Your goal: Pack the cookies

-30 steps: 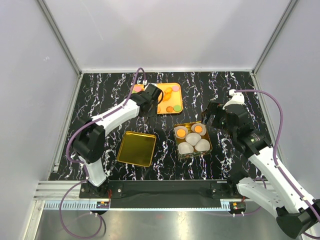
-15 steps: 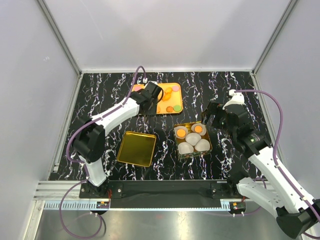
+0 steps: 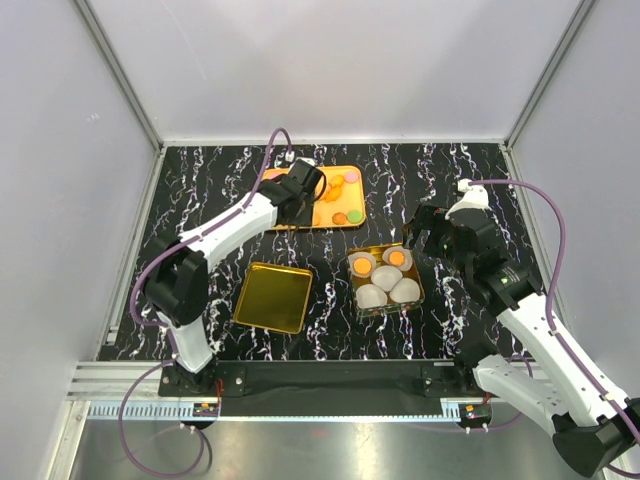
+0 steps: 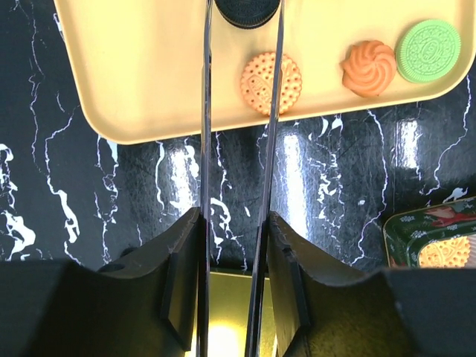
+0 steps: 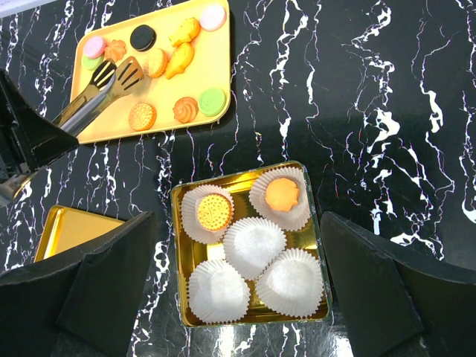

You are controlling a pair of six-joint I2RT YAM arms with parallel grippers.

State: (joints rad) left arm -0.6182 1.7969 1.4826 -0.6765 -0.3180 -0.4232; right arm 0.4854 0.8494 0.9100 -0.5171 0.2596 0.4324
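Note:
Several cookies lie on a yellow tray: a black one, a dotted orange one, an orange swirl and a green one. My left gripper is shut on metal tongs, whose narrowed blades reach the black cookie. In the top view the left gripper hangs over the tray's left part. A gold tin holds white paper cups; two cups carry cookies. My right gripper stands open above the tin, holding nothing.
The tin's gold lid lies flat to the left of the tin, near the left arm's base. The tray sits at the back of the black marble table. White walls enclose the table on three sides.
The left gripper has risen a little over the tray, and the tongs' blades have drawn closer together. The right arm has stayed still.

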